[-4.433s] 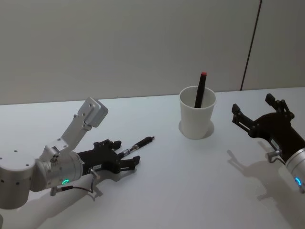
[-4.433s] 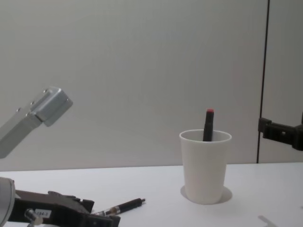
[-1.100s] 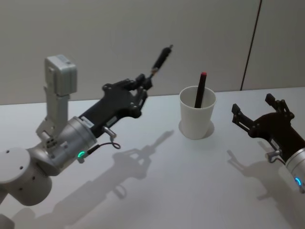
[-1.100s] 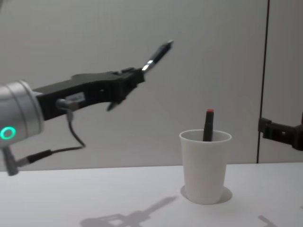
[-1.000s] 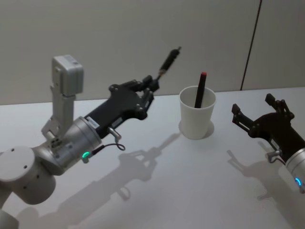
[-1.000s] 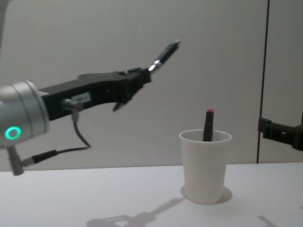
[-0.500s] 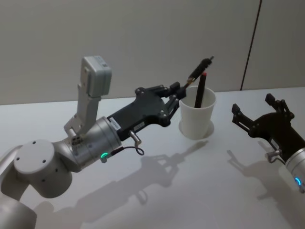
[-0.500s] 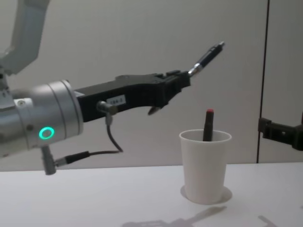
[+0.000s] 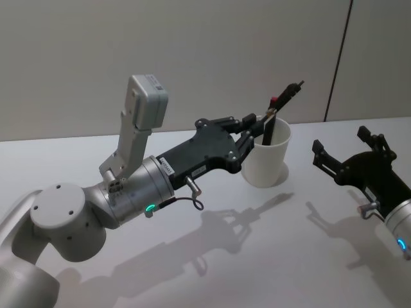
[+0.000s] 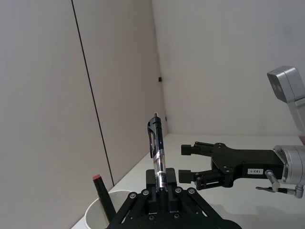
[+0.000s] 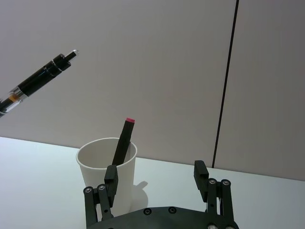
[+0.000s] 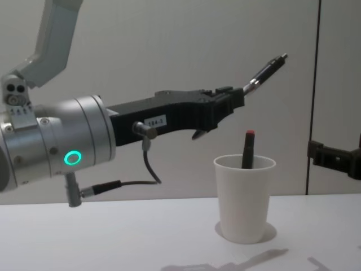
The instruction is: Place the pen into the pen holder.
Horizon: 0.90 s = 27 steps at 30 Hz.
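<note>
The pen holder (image 9: 266, 160) is holding one red-capped marker (image 9: 271, 125). Just above it, slightly left, the left gripper (image 9: 257, 125) is clamping the pen (image 9: 286, 97), slanting upward. To its right, the right gripper (image 9: 340, 139) is hovering with fingers apart. The left gripper's white label (image 12: 155, 121) is too small to read.

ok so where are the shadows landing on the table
Head view: the left gripper, holding the pen, throws a soft grey shadow on the table, nearer the robot than the pen holder; the right gripper throws one beside itself. Chest view: the left gripper's shadow shows faintly along the bottom edge.
</note>
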Tool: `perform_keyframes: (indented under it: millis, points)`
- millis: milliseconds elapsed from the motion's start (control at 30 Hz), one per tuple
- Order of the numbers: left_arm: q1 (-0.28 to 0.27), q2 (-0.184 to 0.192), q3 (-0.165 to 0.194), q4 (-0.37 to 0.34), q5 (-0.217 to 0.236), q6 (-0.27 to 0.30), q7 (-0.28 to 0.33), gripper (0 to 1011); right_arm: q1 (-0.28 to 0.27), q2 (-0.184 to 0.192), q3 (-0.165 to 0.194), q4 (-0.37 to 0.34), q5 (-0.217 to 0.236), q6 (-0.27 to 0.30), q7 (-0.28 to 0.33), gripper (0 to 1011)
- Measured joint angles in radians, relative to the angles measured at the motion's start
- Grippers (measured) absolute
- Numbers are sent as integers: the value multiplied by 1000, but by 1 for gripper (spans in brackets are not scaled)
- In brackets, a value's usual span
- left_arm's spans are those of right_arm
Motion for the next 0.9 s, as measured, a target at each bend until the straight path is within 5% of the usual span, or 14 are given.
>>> perform_keyframes:
  millis: [533,900]
  points:
    - [-8,-8,5,5,11,6,-7,121,-14,9,8,-13,24,0,12,1001]
    - [-9,-9,6,6,14,7,-9,120,-34,14,22,-37,112,-1,24,1002]
